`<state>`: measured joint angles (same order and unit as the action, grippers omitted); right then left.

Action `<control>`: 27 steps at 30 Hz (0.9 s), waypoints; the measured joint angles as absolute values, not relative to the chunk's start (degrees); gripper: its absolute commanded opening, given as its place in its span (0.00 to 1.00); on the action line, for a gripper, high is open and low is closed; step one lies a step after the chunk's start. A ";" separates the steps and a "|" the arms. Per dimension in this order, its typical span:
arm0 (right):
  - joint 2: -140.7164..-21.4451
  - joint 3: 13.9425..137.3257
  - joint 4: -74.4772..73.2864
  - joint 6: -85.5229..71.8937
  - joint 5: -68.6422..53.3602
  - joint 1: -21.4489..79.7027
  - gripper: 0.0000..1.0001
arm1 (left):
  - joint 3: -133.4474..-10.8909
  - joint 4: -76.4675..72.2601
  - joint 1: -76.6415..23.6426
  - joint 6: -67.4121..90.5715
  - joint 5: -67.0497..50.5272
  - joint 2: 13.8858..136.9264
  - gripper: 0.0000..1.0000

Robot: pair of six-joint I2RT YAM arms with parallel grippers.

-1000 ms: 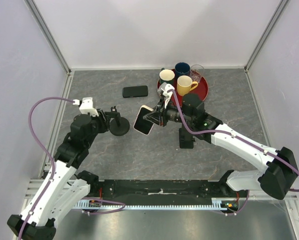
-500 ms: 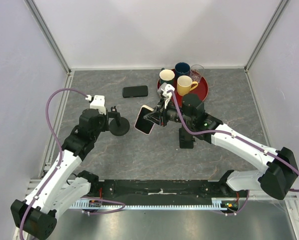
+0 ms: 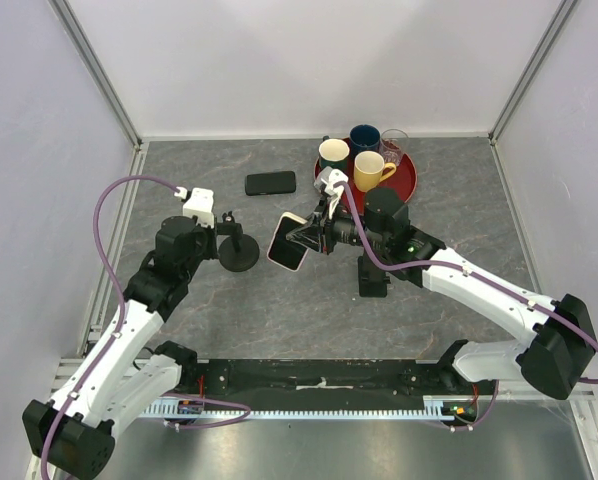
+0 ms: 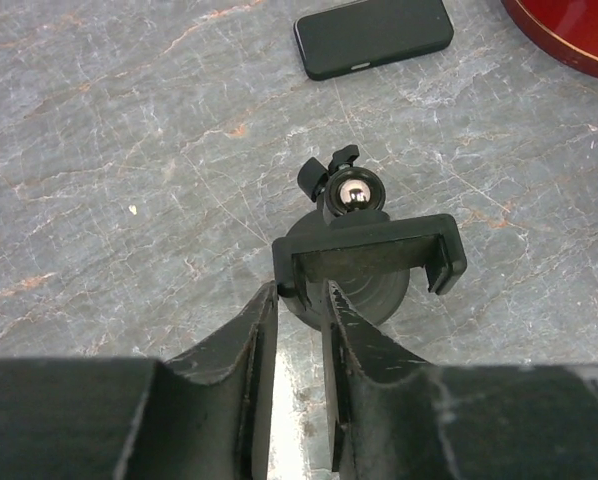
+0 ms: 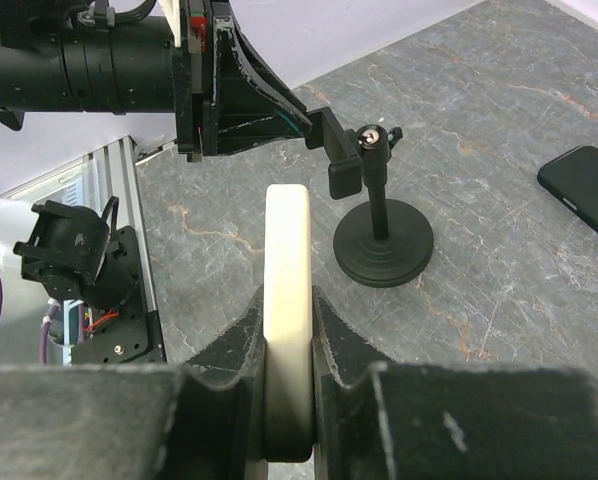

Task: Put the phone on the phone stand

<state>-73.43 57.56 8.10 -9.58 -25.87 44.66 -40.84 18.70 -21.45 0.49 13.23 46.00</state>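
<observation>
Left jaws narrowed onto stand (image 3: 238, 254); tray (image 3: 405, 186) holds mugs (image 3: 368, 171), glass (image 3: 394, 141).

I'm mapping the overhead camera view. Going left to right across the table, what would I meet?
phone stand → white phone, held off the table → red tray with mugs. The black phone is left out because it overlaps both the stand and the white phone.

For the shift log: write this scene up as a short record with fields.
right pincer: shut on the cream phone, held clear of the table
left pincer: closing on one end of the phone stand cradle
phone stand: upright, cradle empty
black phone: flat on the table, untouched
red tray: carries mugs
task status: cream phone not yet on the stand
</observation>
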 measured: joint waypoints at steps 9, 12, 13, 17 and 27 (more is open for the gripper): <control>-73.43 57.54 8.60 -9.56 -26.09 44.66 0.00 | -39.99 16.58 -20.97 -1.15 12.64 46.17 0.02; -73.43 57.54 8.60 -9.58 -26.09 44.66 0.00 | -39.90 16.36 -20.95 -1.15 11.97 46.19 0.02; -73.43 57.54 8.60 -9.56 -26.06 44.66 0.00 | -39.88 16.29 -20.95 -1.15 11.68 46.13 0.02; -73.43 57.54 8.62 -9.58 -26.09 44.66 0.00 | -38.98 15.81 -20.84 -1.15 9.19 44.99 0.02; -73.43 57.54 9.06 -9.63 -26.74 44.66 0.00 | -37.67 15.73 -20.71 -1.19 -3.86 42.70 0.02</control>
<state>-73.43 57.54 9.06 -9.63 -26.74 44.66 -37.67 15.73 -20.71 -1.19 -3.86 42.70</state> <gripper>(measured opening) 0.211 0.034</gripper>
